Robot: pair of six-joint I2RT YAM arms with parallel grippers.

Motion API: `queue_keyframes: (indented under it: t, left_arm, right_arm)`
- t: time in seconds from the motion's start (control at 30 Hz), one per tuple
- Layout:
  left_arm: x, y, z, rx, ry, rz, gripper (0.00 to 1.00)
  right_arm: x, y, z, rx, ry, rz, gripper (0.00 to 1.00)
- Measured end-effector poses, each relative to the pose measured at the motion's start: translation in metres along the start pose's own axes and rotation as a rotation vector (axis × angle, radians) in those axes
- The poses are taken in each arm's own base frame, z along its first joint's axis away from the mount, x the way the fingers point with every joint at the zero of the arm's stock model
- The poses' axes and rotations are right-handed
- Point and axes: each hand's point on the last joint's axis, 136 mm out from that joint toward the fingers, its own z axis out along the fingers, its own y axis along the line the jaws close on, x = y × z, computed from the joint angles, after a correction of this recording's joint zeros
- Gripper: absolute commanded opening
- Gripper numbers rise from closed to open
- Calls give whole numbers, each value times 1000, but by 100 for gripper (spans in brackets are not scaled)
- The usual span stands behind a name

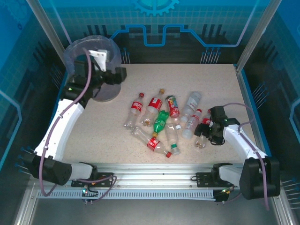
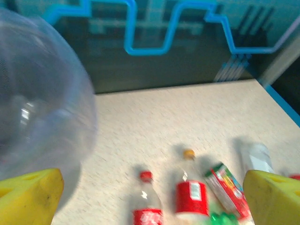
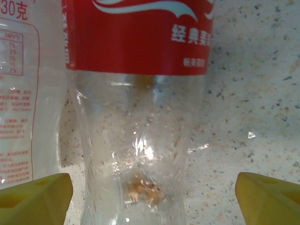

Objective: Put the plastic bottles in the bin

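Mostly blurred and cut off, the bin [image 2: 37, 108] sat beside the left jaws, wide apart and empty. Meanwhile the right jaws stood apart astride a bottle [image 3: 140, 140], its top cropped; other bottles [image 1: 161, 121] lay on the desk [image 1: 103, 131].

the surface [image 1: 211, 89] is a pale speckled slab, matt and finely grained, like stone composite. the plastic bottles [image 1: 161, 119] are thin clear plastic with a glossy finish, some of them dented and creased. the bottle in the right wrist view [image 3: 140, 154] catches bright glints on its waisted wall, and its red label [image 3: 140, 42] is a smooth, slightly shiny film. the bin [image 1: 75, 54] looks like translucent smooth plastic with a soft sheen. the left fingers [image 2: 28, 199] and right fingers [image 3: 35, 199] are matt yellow and look like moulded plastic. the arm shells [image 1: 61, 122] are smooth white plastic. the rail [image 1: 150, 169] at the near edge is brushed metal.
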Motion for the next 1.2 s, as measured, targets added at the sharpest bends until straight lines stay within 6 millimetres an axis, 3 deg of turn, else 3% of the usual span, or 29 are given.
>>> queue_keyframes:
  t: [0.27, 0.43, 0.53, 0.6, 0.77, 1.0, 1.1, 1.2]
  left_arm:
    - [101, -52, 26, 136, 198, -82, 99]
    - [170, -54, 41, 161, 312, -224, 99]
    - [196, -50, 47, 157, 345, -307, 99]
    - [203, -50, 50, 157, 356, -340, 99]
    - [193, -55, 54, 183, 317, -375, 99]
    - [185, -65, 59, 239, 300, -416, 99]
    - [181, -73, 62, 286, 297, -452, 99]
    - [171, -86, 65, 368, 279, -493, 99]
  right_arm:
    - [1, 3, 22, 4, 49, -2, 87]
    - [8, 4, 31, 13, 79, -2, 80]
    - [9, 3, 32, 20, 78, -2, 73]
    - [9, 4, 32, 19, 80, -5, 68]
    - [10, 2, 28, 28, 73, -16, 53]
    - [-1, 7, -5, 32, 8, -70, 46]
    - [-13, 29, -26, -27, -59, -155, 45]
    - [-17, 65, -44, -158, -136, -261, 36]
